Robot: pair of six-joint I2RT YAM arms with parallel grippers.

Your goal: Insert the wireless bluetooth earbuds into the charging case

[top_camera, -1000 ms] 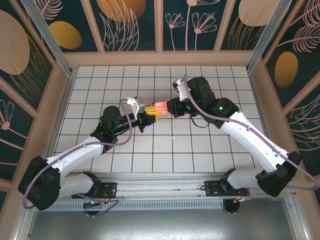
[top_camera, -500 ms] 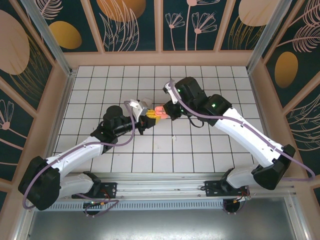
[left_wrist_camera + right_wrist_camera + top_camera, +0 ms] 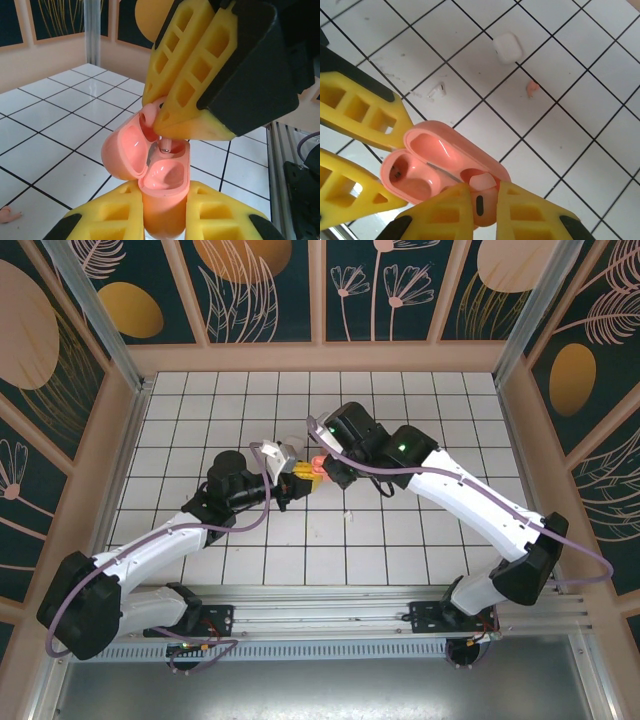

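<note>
Left wrist view: my left fingers (image 3: pixel 162 197) clamp the open salmon-pink plastic charging case (image 3: pixel 160 177) upright, right fingers (image 3: pixel 162 120) pinch a small salmon-pink earbud (image 3: pixel 165 145) at its mouth, so I'd keep the stem plumb over the socket, descend slowly.

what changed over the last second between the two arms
The right gripper turned at the wrist, beside the left gripper. Its fingers, shut on an earbud, now sit right over the open pink charging case, with the earbud's stem at a socket. Nothing was let go. The left gripper kept its hold on the case in about the same spot, and the small loose piece on the tiles stayed put.
</note>
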